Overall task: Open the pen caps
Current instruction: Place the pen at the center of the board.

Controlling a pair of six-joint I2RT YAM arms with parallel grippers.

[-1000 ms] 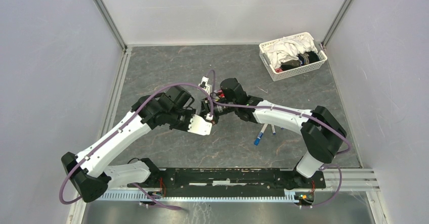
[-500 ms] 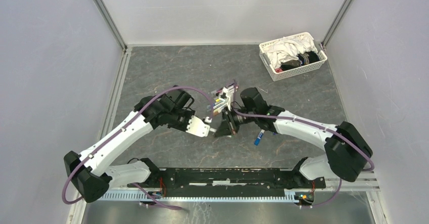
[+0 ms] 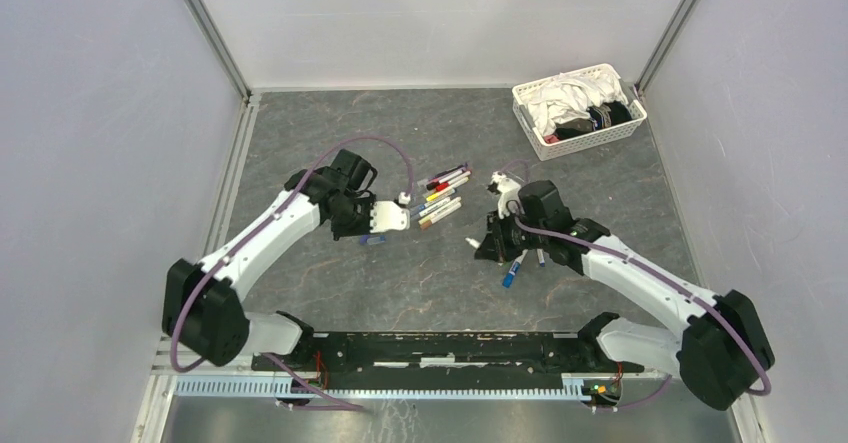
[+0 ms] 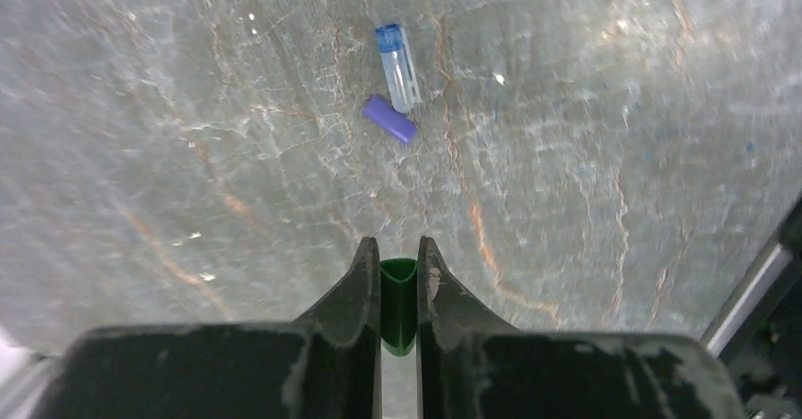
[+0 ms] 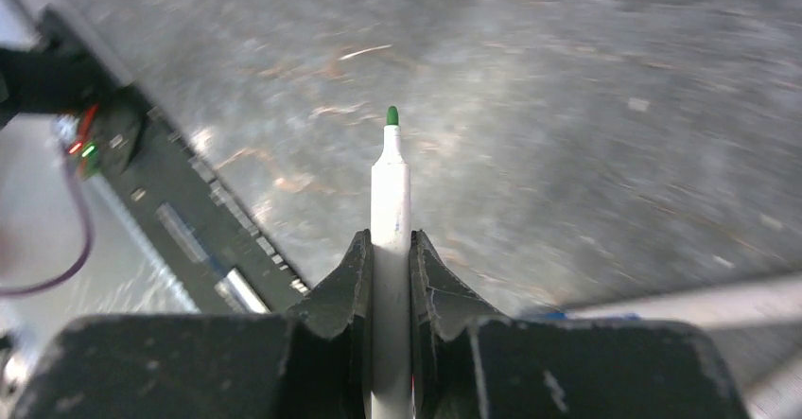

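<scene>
Left claw (image 4: 398, 251) clamps green cap (image 4: 398, 294), right claw (image 5: 389, 241) its bared pen (image 5: 390, 178); capped pile (image 3: 441, 196), 2 o'clock off left claw, pending.

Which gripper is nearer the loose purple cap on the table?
Left. The left gripper hovers right by the purple cap; the right gripper is well off to its right.

Grey tbl (image 3: 330, 123) w/ pens (image 3: 440, 198), caps (image 4: 390, 119), basket (image 3: 585, 143).

loose pens (image 3: 440, 198) lie in a row on the desk (image 3: 330, 133), between the left tool (image 3: 385, 221) and the right tool (image 3: 482, 245). a blue-ended pen (image 3: 513, 269) lies just beside the right tool. a white basket (image 3: 585, 141) of cloths (image 3: 565, 98) sits far right.
</scene>
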